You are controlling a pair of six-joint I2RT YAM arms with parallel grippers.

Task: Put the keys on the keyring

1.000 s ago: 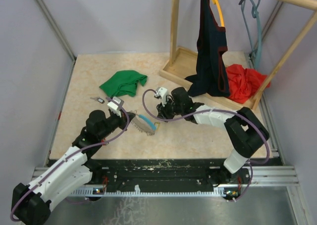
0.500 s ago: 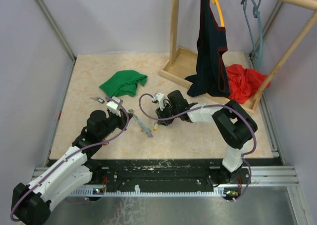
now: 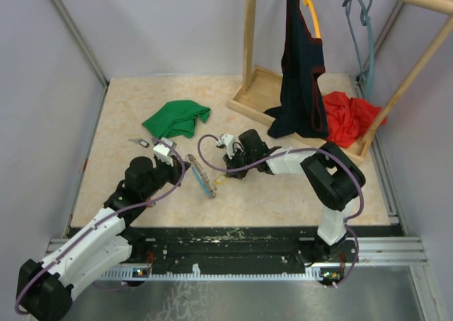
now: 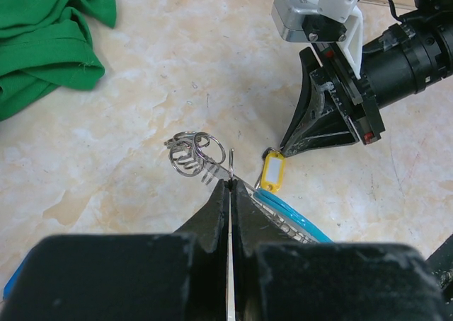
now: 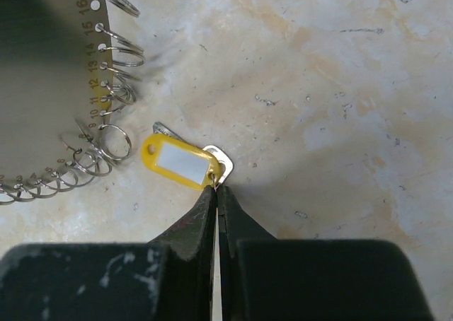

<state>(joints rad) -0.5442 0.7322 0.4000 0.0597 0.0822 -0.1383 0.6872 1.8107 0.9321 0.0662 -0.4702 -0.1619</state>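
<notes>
Beige tabletop (image 3: 127, 109) — yellow key (image 5: 180, 162) pinched in right fingers (image 5: 190, 230)

Robot lab cell (grey panel walls (image 3: 177, 31), aluminium rail (image 3: 396, 250))

Right gripper (image 5: 216, 188): jaws fully together, tips nipping small wire loop at right end of yellow key (image 5: 180, 162). White label on yellow head, silver metal bits showing at both ends. Key flat on marbled table (image 5: 340, 109). Keyring (image 5: 49, 80) far left: numbered holes, split rings along edge, nearest ring just beside key.
</notes>
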